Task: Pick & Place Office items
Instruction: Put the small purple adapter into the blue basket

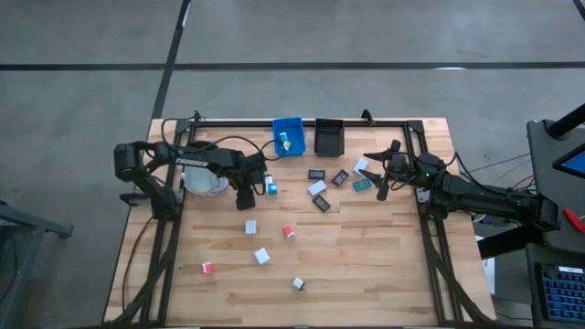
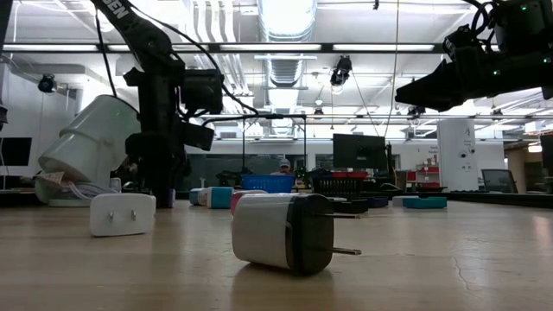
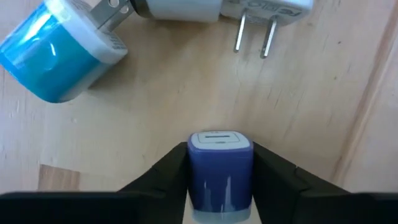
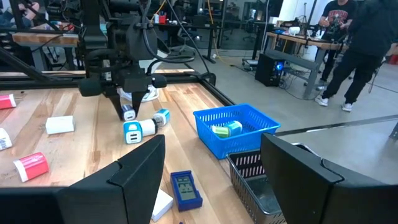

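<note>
The office items are small plug blocks and flat rectangles scattered on the wooden table [image 1: 366, 265]. My left gripper [image 1: 245, 198] points down beside the white mug [image 1: 203, 179] and is shut on a blue block [image 3: 221, 168]. Two other plug blocks lie just beyond it on their sides, a blue-white one [image 3: 53, 59] and a white one [image 3: 186, 7]. My right gripper [image 1: 381, 179] hovers open near the table's right side, level, above the flat rectangles [image 1: 340, 177], with nothing between its fingers [image 4: 140, 174]. My left gripper pinches the blue block by two opposite side faces [image 3: 194, 175], one dark finger [image 3: 163, 174] on each. The fingers come from above, pointing down. The block stands upright between them, its pale-rimmed end face [image 3: 220, 140] toward the wrist, its lower end [image 4: 129, 114] at the table top.
A blue bin [image 1: 289, 137] with an item inside and a black bin [image 1: 328, 135] stand at the far edge. White and red blocks [image 1: 262, 256] lie spread over the table's near left half. The mug [image 2: 91, 142] lies tipped. People stand in the room beyond the table.
</note>
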Robot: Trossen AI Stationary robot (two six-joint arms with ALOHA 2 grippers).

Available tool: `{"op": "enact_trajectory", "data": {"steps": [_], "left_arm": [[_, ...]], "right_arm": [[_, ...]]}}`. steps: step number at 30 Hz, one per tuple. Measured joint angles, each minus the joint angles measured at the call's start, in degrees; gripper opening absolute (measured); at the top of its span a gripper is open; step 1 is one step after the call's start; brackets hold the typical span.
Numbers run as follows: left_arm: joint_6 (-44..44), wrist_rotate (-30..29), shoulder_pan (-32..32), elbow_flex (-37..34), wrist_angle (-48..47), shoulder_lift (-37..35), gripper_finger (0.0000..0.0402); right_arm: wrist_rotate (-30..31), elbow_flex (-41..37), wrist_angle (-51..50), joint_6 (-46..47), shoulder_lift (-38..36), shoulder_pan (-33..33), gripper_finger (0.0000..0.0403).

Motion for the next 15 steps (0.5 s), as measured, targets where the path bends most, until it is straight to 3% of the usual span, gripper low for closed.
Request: {"op": "enact_trajectory", "data": {"steps": [15], "left_arm": [[-0.8, -0.4, 0.0, 0.0, 0.0, 0.0, 0.0131]], "right_arm": [[0.0, 0.0, 0.0, 0.0, 0.0, 0.0, 0.0256]]}}
